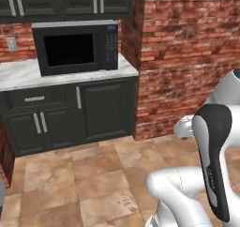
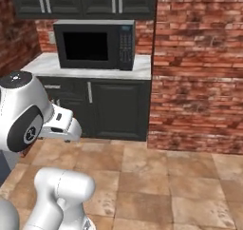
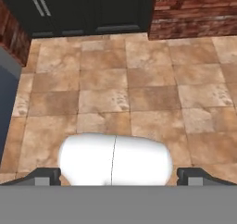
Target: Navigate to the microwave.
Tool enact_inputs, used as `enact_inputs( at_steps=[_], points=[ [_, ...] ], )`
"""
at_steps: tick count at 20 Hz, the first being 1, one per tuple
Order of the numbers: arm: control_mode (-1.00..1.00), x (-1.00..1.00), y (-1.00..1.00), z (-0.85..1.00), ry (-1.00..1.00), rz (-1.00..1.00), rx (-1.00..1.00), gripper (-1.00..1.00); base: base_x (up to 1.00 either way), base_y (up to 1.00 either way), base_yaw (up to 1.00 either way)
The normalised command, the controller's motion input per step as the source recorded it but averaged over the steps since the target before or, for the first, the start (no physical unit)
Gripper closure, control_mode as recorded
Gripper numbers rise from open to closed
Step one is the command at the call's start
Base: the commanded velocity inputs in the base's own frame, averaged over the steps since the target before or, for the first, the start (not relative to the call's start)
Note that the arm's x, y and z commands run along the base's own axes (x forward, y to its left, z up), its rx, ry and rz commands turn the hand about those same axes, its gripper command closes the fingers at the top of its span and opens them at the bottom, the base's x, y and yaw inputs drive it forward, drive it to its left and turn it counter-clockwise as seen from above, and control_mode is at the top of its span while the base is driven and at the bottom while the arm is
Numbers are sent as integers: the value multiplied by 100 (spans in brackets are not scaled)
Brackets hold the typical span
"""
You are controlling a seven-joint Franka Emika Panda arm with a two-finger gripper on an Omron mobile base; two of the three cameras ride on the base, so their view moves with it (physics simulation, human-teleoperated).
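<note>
1. We see the microwave (image 1: pixel 75 49) in the upper left of the left base view and in the upper middle of the right base view, standing on a pale marble counter (image 1: pixel 18 73) beneath dark upper cabinets (image 1: pixel 65 1).
2. It sits at the right end of that counter, near a brick wall (image 1: pixel 187 52) that juts forward beside it. Its black front, with the dark window and the keypad at the right, faces us.
3. Tiled floor (image 2: pixel 180 186) lies open between us and the dark lower cabinets (image 1: pixel 101 109), so we judge the approach unobstructed and not yet finished: the base is still well apart from the counter.
4. We judge the microwave heavy, rigid and boxy, with a glass window that would not take a knock. The task calls for driving to it, not lifting it. If it had to be touched, the door edge beside the keypad would be the place; we can make out no handle.
5. As for containers, the microwave door is shut and its window is black, so we cannot tell what is inside. The cabinet doors and the drawer are all closed too.
6. Our pincer (image 3: pixel 118 176) shows at the bottom of the hand view, looking down at the floor. Its two tips stand far apart and it holds nothing.
</note>
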Motion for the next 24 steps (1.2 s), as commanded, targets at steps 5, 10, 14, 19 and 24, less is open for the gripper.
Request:
enact_inputs(
  at_steps=[5,10,14,19,24],
  points=[
    [100,0,0,0,0,0,0,-100,100,44,0],
    [100,0,0,0,0,0,0,-100,100,83,0],
    [100,0,0,0,0,0,0,-100,100,82,0],
    [100,0,0,0,0,0,0,-100,100,25,4],
    [100,0,0,0,0,0,0,-100,100,-14,14]
  ],
)
